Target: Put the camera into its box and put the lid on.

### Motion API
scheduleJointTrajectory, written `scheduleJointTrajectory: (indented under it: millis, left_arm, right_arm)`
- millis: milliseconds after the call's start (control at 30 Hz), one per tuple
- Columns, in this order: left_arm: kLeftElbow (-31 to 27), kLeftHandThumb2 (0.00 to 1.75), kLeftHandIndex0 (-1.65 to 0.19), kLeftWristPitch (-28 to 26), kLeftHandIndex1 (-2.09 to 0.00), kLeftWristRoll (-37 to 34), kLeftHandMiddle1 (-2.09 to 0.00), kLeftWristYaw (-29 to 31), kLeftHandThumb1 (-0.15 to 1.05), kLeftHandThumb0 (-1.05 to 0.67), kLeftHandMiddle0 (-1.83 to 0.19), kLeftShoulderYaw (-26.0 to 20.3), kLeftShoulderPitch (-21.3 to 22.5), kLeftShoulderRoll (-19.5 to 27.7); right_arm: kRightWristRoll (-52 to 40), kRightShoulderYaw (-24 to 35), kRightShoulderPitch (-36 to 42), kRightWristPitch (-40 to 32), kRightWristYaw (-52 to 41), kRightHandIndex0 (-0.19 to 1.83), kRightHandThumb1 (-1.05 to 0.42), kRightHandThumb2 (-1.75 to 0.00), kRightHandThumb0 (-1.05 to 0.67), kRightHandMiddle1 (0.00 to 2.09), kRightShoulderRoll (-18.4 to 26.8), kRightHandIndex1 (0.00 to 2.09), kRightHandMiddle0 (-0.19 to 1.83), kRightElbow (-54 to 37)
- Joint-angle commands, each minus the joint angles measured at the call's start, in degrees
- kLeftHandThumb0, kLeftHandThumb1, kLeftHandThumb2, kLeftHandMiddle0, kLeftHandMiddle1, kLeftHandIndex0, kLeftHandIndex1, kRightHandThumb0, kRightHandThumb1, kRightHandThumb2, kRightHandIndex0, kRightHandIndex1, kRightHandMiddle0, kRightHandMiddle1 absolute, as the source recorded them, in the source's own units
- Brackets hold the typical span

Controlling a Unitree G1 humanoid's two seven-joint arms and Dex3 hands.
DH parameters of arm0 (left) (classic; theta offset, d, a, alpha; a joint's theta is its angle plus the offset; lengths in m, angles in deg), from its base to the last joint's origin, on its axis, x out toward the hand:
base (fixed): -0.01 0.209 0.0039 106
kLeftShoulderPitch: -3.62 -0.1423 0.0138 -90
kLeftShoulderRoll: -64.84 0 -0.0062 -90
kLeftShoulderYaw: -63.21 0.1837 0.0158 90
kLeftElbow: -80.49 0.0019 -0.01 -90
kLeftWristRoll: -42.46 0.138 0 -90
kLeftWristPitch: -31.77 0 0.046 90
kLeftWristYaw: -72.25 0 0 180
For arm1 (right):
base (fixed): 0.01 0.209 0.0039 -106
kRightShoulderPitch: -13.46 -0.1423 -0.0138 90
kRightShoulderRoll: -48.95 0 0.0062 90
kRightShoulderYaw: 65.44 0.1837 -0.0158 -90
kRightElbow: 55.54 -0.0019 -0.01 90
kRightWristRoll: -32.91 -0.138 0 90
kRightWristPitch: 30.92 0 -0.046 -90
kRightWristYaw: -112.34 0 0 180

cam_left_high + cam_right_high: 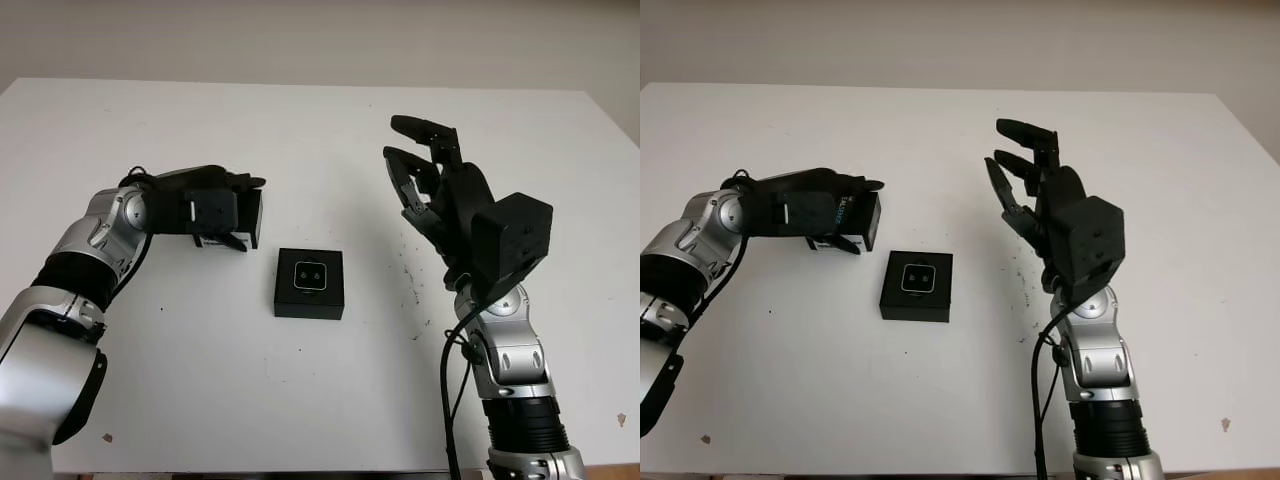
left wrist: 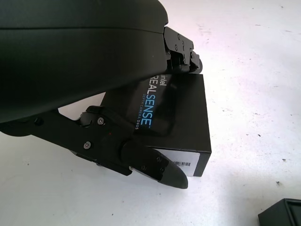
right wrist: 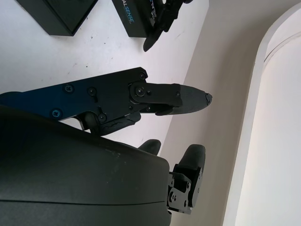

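Camera seated in its box, lid between your left hand's still-open fingers and not yet on.

The camera (image 1: 309,274) sits in the open box (image 1: 309,284) near the middle of the table (image 1: 300,400), so the first half looks done; what remains is to grasp the lid (image 1: 250,218), carry it over and seat it. Your left hand (image 1: 222,212) has its fingers closing around the lid, up and to the left of the box and just beside it. Your right hand (image 1: 432,190) is open and raised well to the right of the box, holding nothing. The path from lid to box is short and unobstructed, the box lies well away from every table edge, and bare tabletop surrounds it.
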Motion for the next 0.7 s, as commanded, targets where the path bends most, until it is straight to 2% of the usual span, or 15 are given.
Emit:
scheduleJointTrajectory:
  millis: [0, 300, 433, 533, 600, 667]
  left_arm:
    - [-1.6, 0.05, -0.28, -0.5, -0.38, 0.9, -1.03, 0.7, 0.94, -0.37, -0.14, 0.8, -0.5, 0.4]
    - [-3.2, 0.05, -0.25, -1.4, -0.43, 2.6, -0.96, 2.3, 0.9, -0.34, -0.17, 0.7, -0.7, 0.8]
    - [-4.5, 0.06, -0.24, 0.1, -0.69, 2.1, -1.03, 1.1, 0.93, -0.21, -0.23, 0.1, -1.7, 1.3]
    - [-6.0, 0.06, -0.29, 2.1, -1.01, 0.7, -1.02, -0.1, 0.96, -0.11, -0.34, -1.2, -2.7, 1.9]
    - [-8.5, 0.06, -0.32, 1.3, -1.11, -0.7, -1.05, 0.2, 0.98, -0.09, -0.38, -2.5, -3.5, 2.1]
    - [-12.9, 0.06, -0.33, -1.6, -1.14, -2.6, -1.06, 1.2, 0.98, -0.1, -0.42, -4.3, -4.6, 2.0]
  right_arm:
    - [0.1, 0.2, 0.2, -0.3, 0.1, 0.0, -1.05, -0.38, -0.47, 1.09, 0.4, 0.79, -0.19, -1.2]
    - [0.1, 0.3, 0.3, 0.3, -0.4, 0.0, -1.05, -0.4, -0.46, 1.08, 0.6, 0.79, -0.19, -1.1]
    - [-0.2, 0.4, 0.5, 0.3, -0.5, 0.0, -1.05, -0.4, -0.46, 1.07, 0.4, 0.79, -0.19, -1.2]
    - [0.1, 0.2, 0.6, 0.5, -0.5, 0.0, -1.05, -0.4, -0.45, 1.09, 0.5, 0.78, -0.19, -1.1]
    - [0.2, 0.1, 0.8, 0.1, -0.6, 0.0, -1.05, -0.41, -0.45, 1.09, 0.5, 0.78, -0.19, -1.4]
    - [0.4, -0.1, 0.8, 0.2, -0.5, 0.01, -1.05, -0.41, -0.46, 1.1, 0.5, 0.78, -0.19, -1.3]
